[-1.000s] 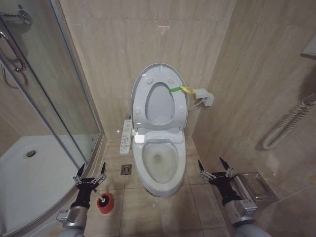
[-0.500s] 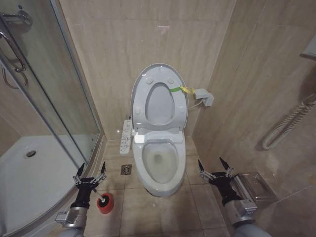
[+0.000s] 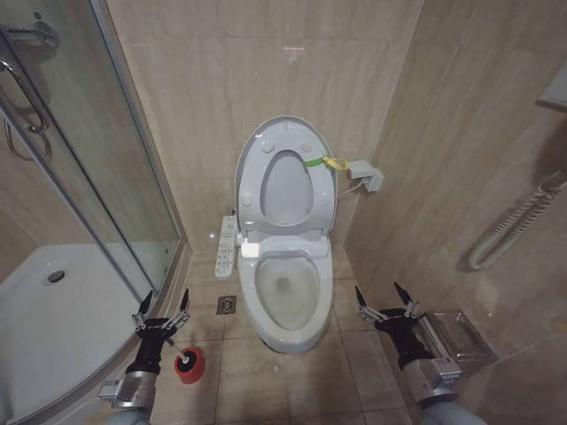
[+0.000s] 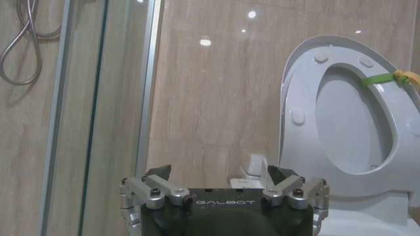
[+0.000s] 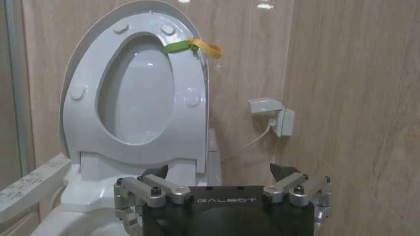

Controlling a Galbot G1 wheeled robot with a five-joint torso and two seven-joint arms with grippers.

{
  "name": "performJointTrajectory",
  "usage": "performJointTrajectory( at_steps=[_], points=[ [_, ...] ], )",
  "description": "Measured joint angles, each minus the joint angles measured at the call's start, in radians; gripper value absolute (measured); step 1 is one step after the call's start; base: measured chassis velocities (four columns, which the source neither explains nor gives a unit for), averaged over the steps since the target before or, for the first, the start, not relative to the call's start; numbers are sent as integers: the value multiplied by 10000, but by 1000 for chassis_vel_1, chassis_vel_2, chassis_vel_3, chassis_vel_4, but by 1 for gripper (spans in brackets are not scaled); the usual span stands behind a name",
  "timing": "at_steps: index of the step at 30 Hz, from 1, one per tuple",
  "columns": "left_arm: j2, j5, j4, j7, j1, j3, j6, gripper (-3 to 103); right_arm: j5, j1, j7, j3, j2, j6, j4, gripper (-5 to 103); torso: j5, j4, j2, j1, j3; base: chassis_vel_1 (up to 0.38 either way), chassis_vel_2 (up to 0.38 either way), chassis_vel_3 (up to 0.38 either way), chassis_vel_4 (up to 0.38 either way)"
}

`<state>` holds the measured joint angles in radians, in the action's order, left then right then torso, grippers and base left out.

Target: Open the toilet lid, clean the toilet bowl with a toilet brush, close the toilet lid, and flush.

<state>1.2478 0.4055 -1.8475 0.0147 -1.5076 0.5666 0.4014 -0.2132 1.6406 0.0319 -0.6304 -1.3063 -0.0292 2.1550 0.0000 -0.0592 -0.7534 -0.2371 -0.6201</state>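
Your left claw (image 3: 161, 311) hangs spread wide and empty low on the left, just above the toilet brush (image 3: 187, 363), which stands on the floor tiles beside the shower tray (image 3: 53, 328). Your right claw (image 3: 387, 302) is equally spread and holds nothing, low on the right of the toilet bowl (image 3: 285, 288). Between them the toilet lid (image 3: 285, 177) stands raised against the wall with the seat ring, its green-and-yellow strap (image 3: 323, 161) at the rim.
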Motion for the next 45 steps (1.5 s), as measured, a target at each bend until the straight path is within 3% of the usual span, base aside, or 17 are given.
performJointTrajectory(
  at_steps=[13,14,36,37,45],
  points=[
    [-5,106,-64,65,-26,8,70,98,0,0,0,0,0,0,0,100,0,0,-336,-140,-198,0,0,0,0],
    [-5,110,-65,65,-25,8,70,92,0,0,0,0,0,0,0,100,0,0,-370,-153,-218,0,0,0,0],
    [-17,186,-226,9,-59,18,-12,90,0,0,0,0,0,0,0,100,0,0,-941,-402,-538,0,0,0,0],
    [-18,192,-262,7,-77,18,-31,84,0,0,1,0,0,0,0,100,0,0,-975,-416,-557,0,0,0,0],
    [-34,270,-501,-50,-209,69,-176,83,0,0,0,0,0,0,0,100,0,0,-1208,-516,-692,0,0,0,0]
  ],
)
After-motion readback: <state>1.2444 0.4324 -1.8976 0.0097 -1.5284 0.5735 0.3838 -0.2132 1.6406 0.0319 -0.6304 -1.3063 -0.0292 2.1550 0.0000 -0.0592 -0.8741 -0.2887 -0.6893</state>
